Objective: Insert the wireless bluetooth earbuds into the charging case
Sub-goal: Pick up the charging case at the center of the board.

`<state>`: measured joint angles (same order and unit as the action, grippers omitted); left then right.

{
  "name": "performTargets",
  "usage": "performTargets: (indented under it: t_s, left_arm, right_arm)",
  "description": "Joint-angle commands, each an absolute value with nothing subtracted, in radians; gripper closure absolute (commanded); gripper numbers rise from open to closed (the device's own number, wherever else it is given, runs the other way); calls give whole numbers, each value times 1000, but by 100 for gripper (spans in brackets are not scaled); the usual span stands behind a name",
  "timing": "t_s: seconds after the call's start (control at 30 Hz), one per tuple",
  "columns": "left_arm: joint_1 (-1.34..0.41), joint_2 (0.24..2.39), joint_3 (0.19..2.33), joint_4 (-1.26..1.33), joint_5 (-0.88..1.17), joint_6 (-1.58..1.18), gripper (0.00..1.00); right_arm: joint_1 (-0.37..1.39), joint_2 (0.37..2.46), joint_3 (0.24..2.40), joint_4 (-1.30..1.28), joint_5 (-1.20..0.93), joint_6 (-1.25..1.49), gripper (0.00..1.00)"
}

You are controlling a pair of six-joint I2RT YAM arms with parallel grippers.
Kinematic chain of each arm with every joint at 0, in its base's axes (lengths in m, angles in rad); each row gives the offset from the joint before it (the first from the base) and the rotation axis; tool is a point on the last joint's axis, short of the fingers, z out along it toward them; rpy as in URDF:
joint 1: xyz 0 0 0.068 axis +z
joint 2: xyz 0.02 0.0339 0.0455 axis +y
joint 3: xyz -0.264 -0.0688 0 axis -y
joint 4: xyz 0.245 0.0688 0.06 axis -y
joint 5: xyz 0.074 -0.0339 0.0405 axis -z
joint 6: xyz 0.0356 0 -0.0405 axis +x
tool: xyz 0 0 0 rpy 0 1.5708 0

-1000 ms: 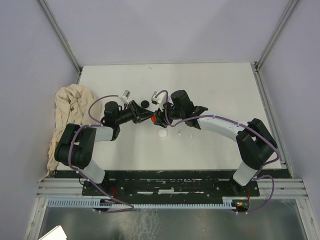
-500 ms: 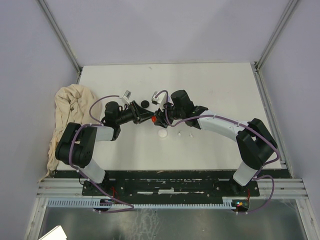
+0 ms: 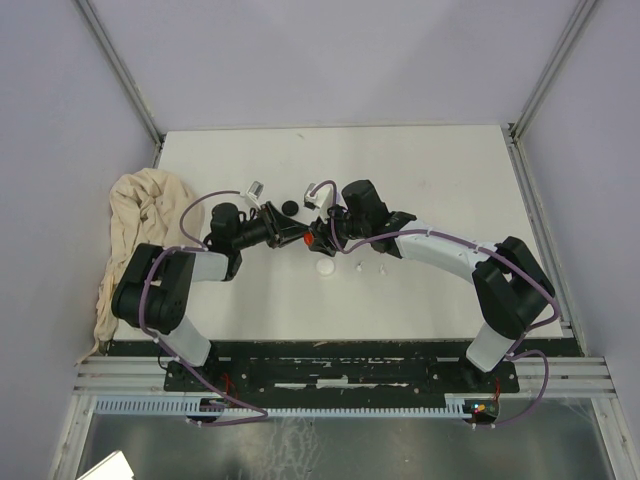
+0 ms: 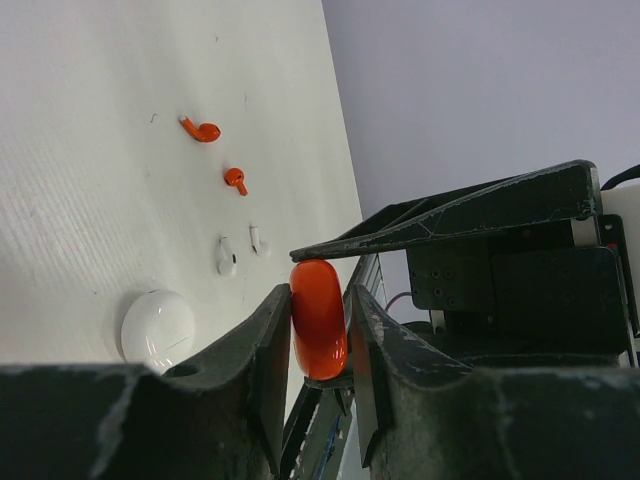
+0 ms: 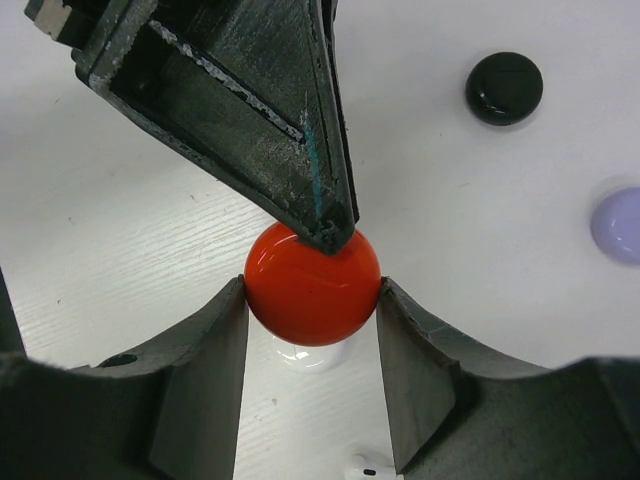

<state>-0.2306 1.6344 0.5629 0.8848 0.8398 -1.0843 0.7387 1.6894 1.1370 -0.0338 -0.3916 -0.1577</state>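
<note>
My left end effector (image 4: 318,305) and right end effector (image 5: 312,300) both clamp the red case (image 5: 312,280); only the left wrist view shows red earbuds (image 4: 201,130) beyond.

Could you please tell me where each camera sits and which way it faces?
Top external: fixed above, behind the robot, facing down on the table; left arm and right arm show.
Left wrist: faces along the left end effector, shut on the red case; own fingers show.
Right wrist: faces down past the right end effector, also gripping it; own fingers show.
Shared: all three see the red case and the white case.
</note>
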Motion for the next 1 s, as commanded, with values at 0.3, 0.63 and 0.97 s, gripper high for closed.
performTargets:
  t_s: [0.3, 0.63, 0.97]
  left_arm:
    - [-259, 1651, 606, 936, 910, -1102, 77]
    - [-260, 1653, 602, 942, 880, -1108, 97]
    - [-257, 1700, 571, 1113, 749, -1240, 97]
  right_arm:
    - [738, 1680, 1188, 0, -405, -155, 84]
    - [737, 1669, 1189, 8, -370, -133, 35]
    - [712, 1547, 1120, 86, -159, 62, 7]
